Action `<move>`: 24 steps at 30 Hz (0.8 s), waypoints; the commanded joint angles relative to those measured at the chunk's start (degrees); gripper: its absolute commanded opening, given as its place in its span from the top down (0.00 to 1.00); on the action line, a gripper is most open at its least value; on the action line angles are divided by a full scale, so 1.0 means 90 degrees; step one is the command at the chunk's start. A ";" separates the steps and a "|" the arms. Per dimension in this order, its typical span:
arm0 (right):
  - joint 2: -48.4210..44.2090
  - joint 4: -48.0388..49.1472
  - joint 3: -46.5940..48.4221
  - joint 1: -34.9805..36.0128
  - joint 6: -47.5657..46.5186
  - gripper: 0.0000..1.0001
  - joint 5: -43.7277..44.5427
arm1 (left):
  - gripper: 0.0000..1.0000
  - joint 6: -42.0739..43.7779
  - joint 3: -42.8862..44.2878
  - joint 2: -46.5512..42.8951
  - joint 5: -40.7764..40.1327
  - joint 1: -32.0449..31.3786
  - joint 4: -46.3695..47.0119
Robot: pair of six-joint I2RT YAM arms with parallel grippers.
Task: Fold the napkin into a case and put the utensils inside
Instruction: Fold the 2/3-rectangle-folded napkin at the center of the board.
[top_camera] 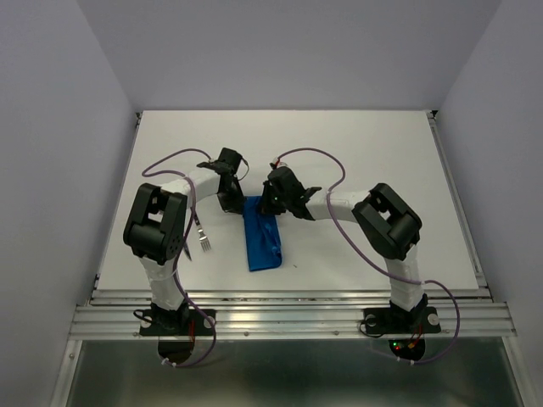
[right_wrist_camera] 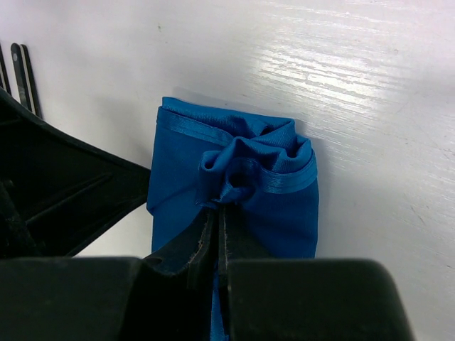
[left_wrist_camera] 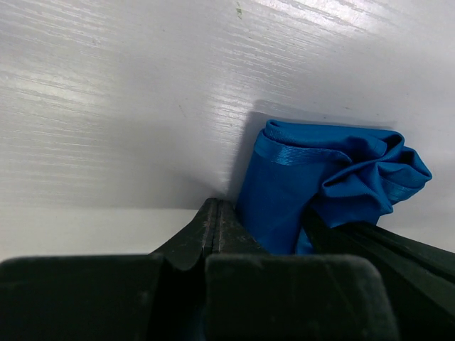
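The blue napkin (top_camera: 262,244) lies folded into a narrow strip in the middle of the table, its far end bunched and creased (right_wrist_camera: 274,206). My right gripper (right_wrist_camera: 219,207) is shut on a pinch of that bunched end, with blue cloth showing between its fingers. My left gripper (left_wrist_camera: 217,207) is shut with nothing seen between its jaws, its tip right against the left edge of the napkin (left_wrist_camera: 291,192). In the top view both grippers, left (top_camera: 231,203) and right (top_camera: 268,210), meet over the strip's far end. A metal fork (top_camera: 204,241) lies left of the napkin. The knife is partly hidden, just left of the fork.
The right gripper's dark finger (left_wrist_camera: 387,245) shows at the lower right of the left wrist view. The left gripper's black body (right_wrist_camera: 64,192) fills the left of the right wrist view. The left arm's purple cable (top_camera: 192,222) hangs over the fork's handle.
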 commanded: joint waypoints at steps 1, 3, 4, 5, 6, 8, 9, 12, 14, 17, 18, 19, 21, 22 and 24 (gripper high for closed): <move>-0.0191 -0.0492 0.0012 0.0059 -0.0219 0.99 0.0284 | 1.00 -0.0068 -0.0066 -0.0081 0.0059 -0.0097 -0.0014; -0.0259 -0.0492 0.0042 0.0059 -0.0248 0.99 0.0323 | 1.00 -0.0078 -0.0076 -0.0042 0.0030 -0.0136 -0.0004; -0.0298 -0.0579 0.0042 0.0059 -0.0258 0.99 0.0333 | 1.00 -0.0078 -0.0086 -0.0022 0.0020 -0.0136 -0.0013; -0.0376 -0.0676 0.0032 0.0059 -0.0278 0.99 0.0352 | 1.00 -0.0078 -0.0086 0.0007 0.0011 -0.0136 -0.0004; -0.0415 -0.0687 0.0022 0.0059 -0.0287 0.99 0.0372 | 1.00 -0.0069 -0.0096 0.0017 0.0011 -0.0136 0.0006; -0.0532 -0.0706 0.0012 0.0059 -0.0317 0.99 0.0401 | 1.00 -0.0088 -0.0105 0.0046 0.0069 -0.0136 0.0045; -0.0562 -0.0726 0.0022 0.0059 -0.0327 0.99 0.0401 | 1.00 -0.0098 -0.0105 0.0046 0.0088 -0.0136 0.0055; -0.0601 -0.0775 0.0090 0.0059 -0.0356 0.99 0.0372 | 1.00 -0.0117 -0.0037 0.0056 0.0108 -0.0165 0.0065; -0.0601 -0.0775 0.0129 0.0059 -0.0366 0.99 0.0353 | 1.00 -0.0127 0.0031 0.0085 0.0108 -0.0204 0.0055; -0.0581 -0.0794 0.0198 0.0059 -0.0366 0.99 0.0333 | 1.00 -0.0156 0.0119 0.0144 0.0118 -0.0282 0.0055; -0.0572 -0.0794 0.0217 0.0059 -0.0356 0.99 0.0323 | 1.00 -0.0176 0.0129 0.0154 0.0128 -0.0302 0.0055; -0.0581 -0.0804 0.0227 0.0059 -0.0356 0.99 0.0323 | 1.00 -0.0176 0.0139 0.0173 0.0128 -0.0331 0.0055; -0.0581 -0.0804 0.0266 0.0059 -0.0366 0.99 0.0313 | 1.00 -0.0205 0.0148 0.0193 0.0128 -0.0380 0.0055; -0.0581 -0.0804 0.0276 0.0059 -0.0366 0.99 0.0304 | 1.00 -0.0205 0.0148 0.0183 0.0137 -0.0399 0.0045; -0.0601 -0.0804 0.0305 0.0059 -0.0366 0.99 0.0304 | 1.00 -0.0215 0.0148 0.0193 0.0147 -0.0438 0.0045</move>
